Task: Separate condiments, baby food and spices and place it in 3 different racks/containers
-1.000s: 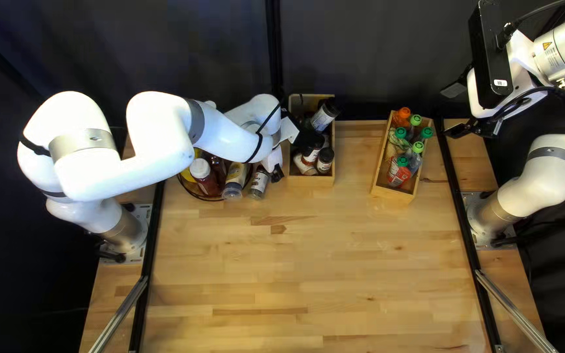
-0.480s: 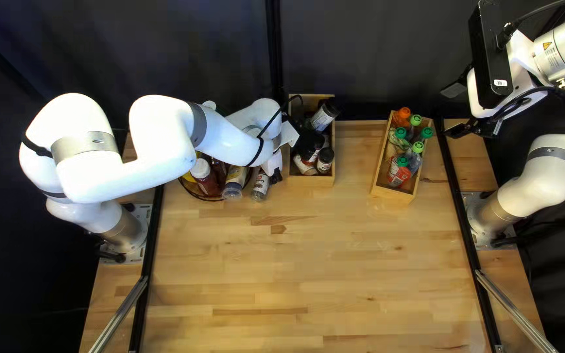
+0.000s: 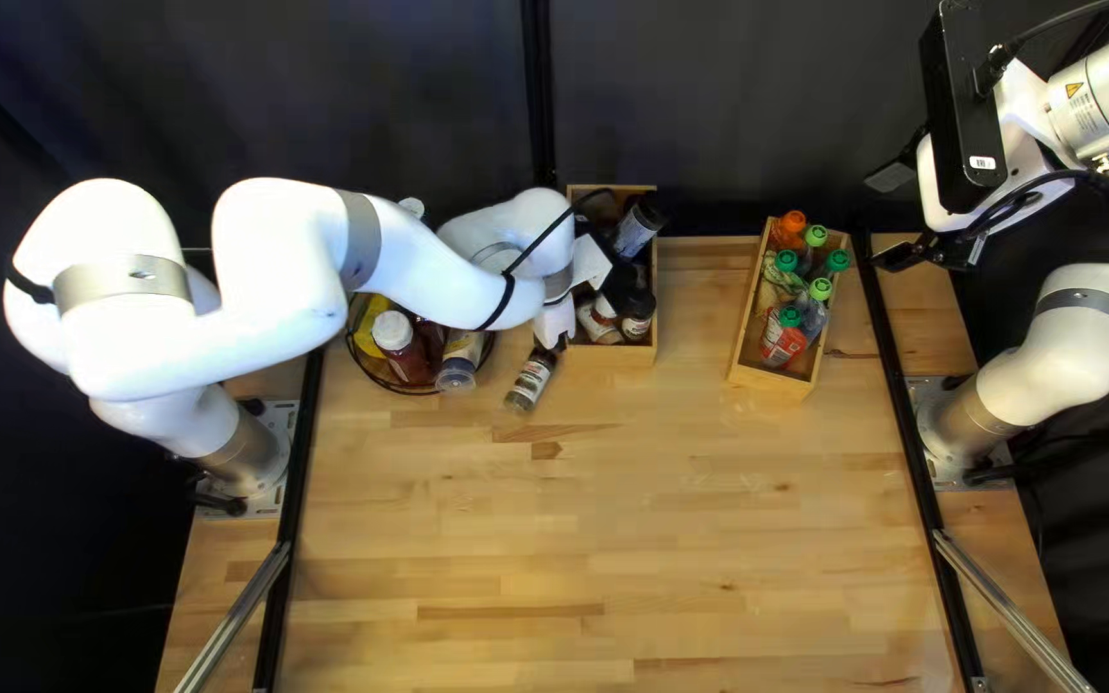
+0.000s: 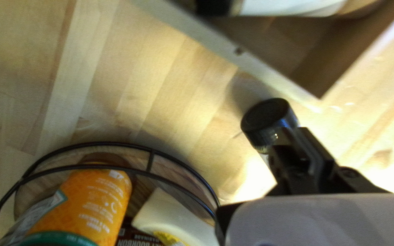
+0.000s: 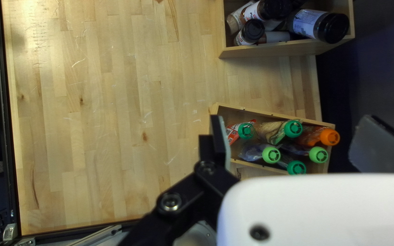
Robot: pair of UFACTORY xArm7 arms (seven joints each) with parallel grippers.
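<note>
My left gripper is low between the round wire-rimmed basket and the middle wooden box. In the left wrist view the left gripper is shut on a black-capped spice jar, outside both containers. That spice jar slants in the top left view. Sauce bottles lie in the basket, and spice jars fill the middle box. Pouches with green and orange caps stand in the right box. My right gripper is raised; its own view shows the right gripper open and holding nothing.
Wooden tabletop stretches in front of the containers, with a black rail along its right side. A dark curtain hangs behind the far edge. The middle box's wall is close to the held jar's cap.
My left arm has shifted; its gripper and the spice jar have moved right and toward the near edge, and the jar is now tilted further the same way. The right arm has stayed still.
</note>
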